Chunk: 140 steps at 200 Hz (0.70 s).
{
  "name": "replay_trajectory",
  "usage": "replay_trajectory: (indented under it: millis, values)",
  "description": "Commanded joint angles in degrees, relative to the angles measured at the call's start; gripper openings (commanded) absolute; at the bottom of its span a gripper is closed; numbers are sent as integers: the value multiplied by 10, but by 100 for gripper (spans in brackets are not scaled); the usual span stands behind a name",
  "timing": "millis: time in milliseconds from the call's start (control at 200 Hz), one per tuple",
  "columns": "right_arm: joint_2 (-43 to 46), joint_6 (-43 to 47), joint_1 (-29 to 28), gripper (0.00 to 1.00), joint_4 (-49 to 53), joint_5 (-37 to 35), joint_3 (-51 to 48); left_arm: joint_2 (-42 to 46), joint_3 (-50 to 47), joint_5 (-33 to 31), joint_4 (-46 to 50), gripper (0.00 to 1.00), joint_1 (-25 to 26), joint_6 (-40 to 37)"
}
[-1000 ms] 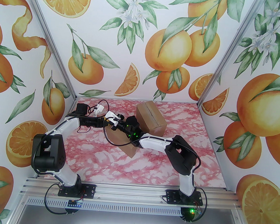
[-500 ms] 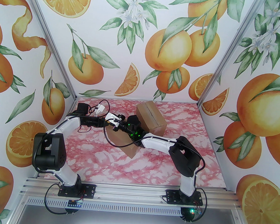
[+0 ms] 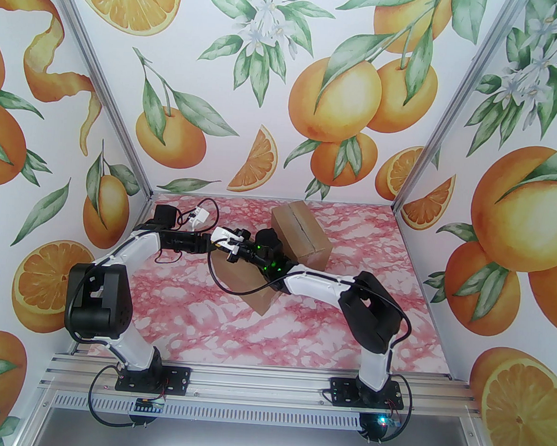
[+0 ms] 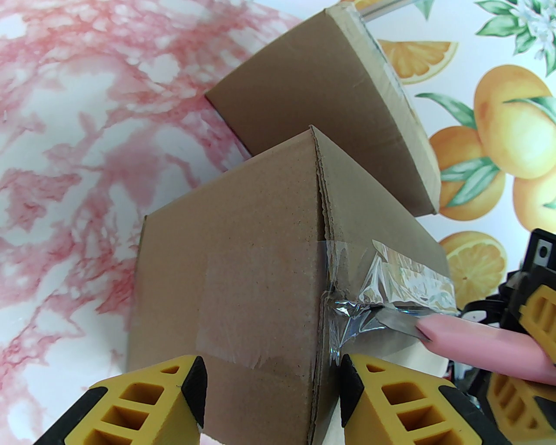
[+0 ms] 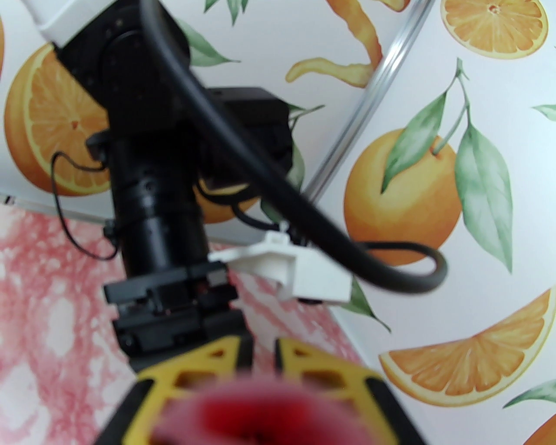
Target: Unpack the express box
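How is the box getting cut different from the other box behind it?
The near box has crumpled, torn tape where the knife pokes in; the far box has tape that looks flat and whole. The knife touches the near box, while nothing touches the far box. The near box sits closer to the arms, the far box farther back. Both are plain brown cardboard, and both are closed.

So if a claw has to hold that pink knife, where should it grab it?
I'd say by the pink handle, well back from the blade, coming in from the tail end, as the right claw does. The handle is long, thick and rounded, so a claw can pinch across it, leaving the thin blade free to reach the tape on the nearer cardboard box.
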State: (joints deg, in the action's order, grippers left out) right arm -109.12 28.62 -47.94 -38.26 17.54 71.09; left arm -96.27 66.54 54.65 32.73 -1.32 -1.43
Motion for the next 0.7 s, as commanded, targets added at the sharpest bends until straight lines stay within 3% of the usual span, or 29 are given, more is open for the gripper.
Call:
replay_trajectory:
  millis: [0, 695]
  values:
    - [34, 10, 5, 0, 13, 17, -12, -28, -7, -81, 29, 54, 4, -9]
    - [84, 16, -4, 0, 38, -15, -63, -30, -6, -102, 13, 51, 20, 27]
